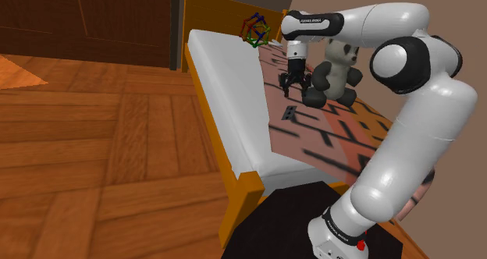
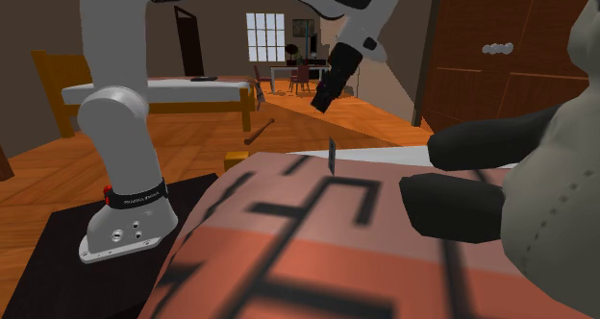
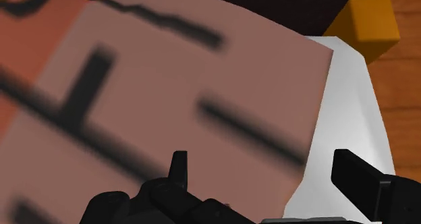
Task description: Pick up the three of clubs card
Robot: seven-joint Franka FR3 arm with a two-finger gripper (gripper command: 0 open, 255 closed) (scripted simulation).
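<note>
Dark and thin as a sliver, the card [image 2: 332, 155] sat on the pink, black-lined bedspread [image 1: 335, 136] just below the gripper [image 1: 294, 83], whose fingers were spread wide and held nothing. Its face could not be read. A toy panda [image 1: 335, 72] sat near it, and the bedspread's edge met the white mattress [image 1: 234, 101].

Shoulder view: high behind the stand [image 1: 289, 218], looking down along the bed [image 1: 234, 109]. Second exterior view: low on the bed beside the plush [image 2: 548, 173], facing back at the arm [image 2: 115, 125]. Wrist view: from the gripper [image 3: 261, 160], close above the bed's stand-end corner. All share the bedspread [image 3: 169, 88].
</note>
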